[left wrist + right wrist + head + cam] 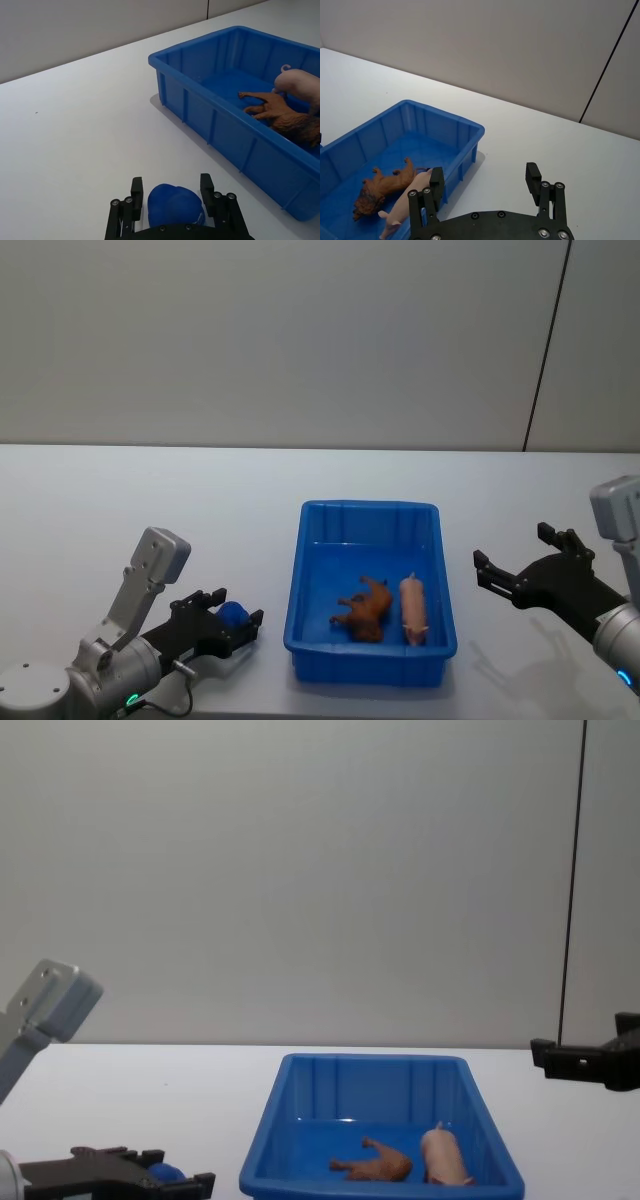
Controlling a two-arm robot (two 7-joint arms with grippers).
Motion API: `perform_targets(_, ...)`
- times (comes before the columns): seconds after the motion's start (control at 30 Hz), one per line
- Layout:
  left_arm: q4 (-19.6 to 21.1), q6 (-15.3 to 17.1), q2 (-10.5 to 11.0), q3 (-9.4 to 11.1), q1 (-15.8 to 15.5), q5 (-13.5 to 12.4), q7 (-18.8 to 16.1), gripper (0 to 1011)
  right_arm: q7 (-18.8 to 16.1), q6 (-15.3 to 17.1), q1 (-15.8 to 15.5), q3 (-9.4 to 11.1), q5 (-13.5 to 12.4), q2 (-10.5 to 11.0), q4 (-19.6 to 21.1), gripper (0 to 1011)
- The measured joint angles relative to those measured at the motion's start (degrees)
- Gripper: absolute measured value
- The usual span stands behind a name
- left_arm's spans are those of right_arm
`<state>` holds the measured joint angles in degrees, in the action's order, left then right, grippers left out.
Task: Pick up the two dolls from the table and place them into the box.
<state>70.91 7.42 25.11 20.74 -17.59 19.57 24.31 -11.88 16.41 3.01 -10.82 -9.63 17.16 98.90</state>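
White table [120, 500], grey wall [300, 340] behind. Left gripper [171, 192] sits low on the table left of the box [300, 615], fingers spread either side of the blue doll [174, 205], which is round and smooth; whether they touch it, I can't tell. Brown doll [365, 608] and pink doll [413, 608] lie side by side inside the box. Right gripper [485, 182] hangs wide open and empty, right of the box.

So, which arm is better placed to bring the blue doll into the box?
The left. The left gripper has its fingers on both sides of the blue doll, left of the box. The right gripper is open, beyond the box's other side.
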Motion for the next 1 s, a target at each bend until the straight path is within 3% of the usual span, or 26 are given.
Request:
perform_targets(0.27, 0.52, 0.87, -0.23, 0.13, -0.25, -0.21, -0.02, 485, 0.00, 0.00, 0.00, 0.00, 0.00, 0.00, 0.00, 1003)
perform_targets(0.47, 0.83, 1.27, -0.37, 0.21, -0.45, -0.50, -0.03, 424, 0.00, 0.00, 0.00, 0.00, 0.00, 0.00, 0.00, 1003)
perform_targets(0.6, 1.05, 1.52, -0.47, 0.24, -0.62, -0.67, -0.03, 293, 0.00, 0.00, 0.00, 0.00, 0.00, 0.00, 0.00, 1003)
perform_targets(1.0, 2.00, 2.24, -0.54, 0.28, -0.82, -1.23, -0.01, 213, 0.00, 0.00, 0.00, 0.00, 0.00, 0.00, 0.00, 1002)
